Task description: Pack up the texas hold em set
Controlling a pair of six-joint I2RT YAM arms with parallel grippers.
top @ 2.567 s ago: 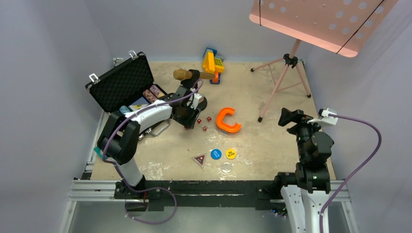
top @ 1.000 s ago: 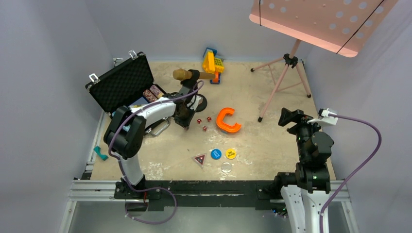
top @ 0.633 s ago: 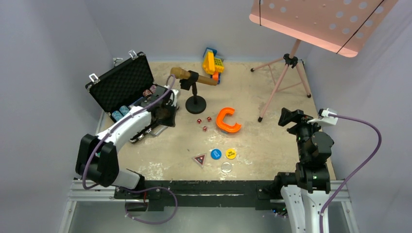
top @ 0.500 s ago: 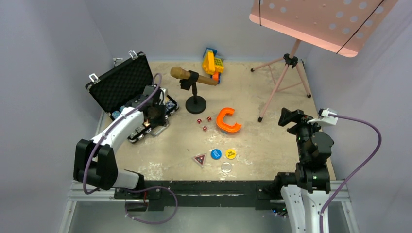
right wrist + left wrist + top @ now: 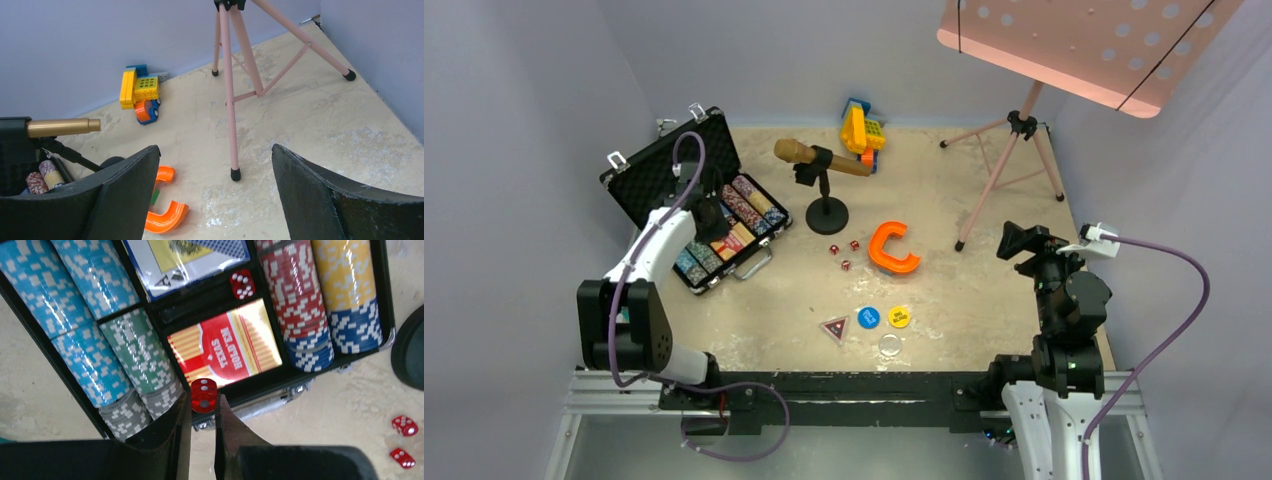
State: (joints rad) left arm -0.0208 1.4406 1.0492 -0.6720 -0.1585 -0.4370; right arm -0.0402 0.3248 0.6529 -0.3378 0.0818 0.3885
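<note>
The black case [image 5: 664, 172] lies open at the far left of the bench [image 5: 984, 300], lid propped back. Its base is filled with chip rows [image 5: 295, 300] in light blue, green, grey, red and yellow over dark blue. A blue-backed card deck [image 5: 185, 257] and a red-and-yellow deck [image 5: 225, 347] fill the middle compartments, and one small die [image 5: 242, 284] lies in the dark gap beside the decks. The left fingers [image 5: 183, 415] hang over the case's front edge, drawn in narrow and pinching a red die [image 5: 204, 395] at their tips, above the near end of the red-and-yellow deck and the case rim. Just right of the case stands the microphone stand [image 5: 827, 212], its round black base between the case and three loose dice [image 5: 832, 250] on the bench; the gold microphone leans out toward the lid. Beside those dice is the orange C-shaped piece [image 5: 892, 250]. Nearer the arms lie the triangular button [image 5: 835, 328], blue button [image 5: 868, 317] and yellow button [image 5: 900, 317] in a row, with a clear disc [image 5: 889, 346] just in front of them. A yellow toy [image 5: 862, 130] sits at the back wall, and a pink music stand [image 5: 1009, 165] on its tripod rises at the far right. The right fingers [image 5: 131, 185] are spread wide with nothing between them — held up at the right side, well apart from the set.
</note>
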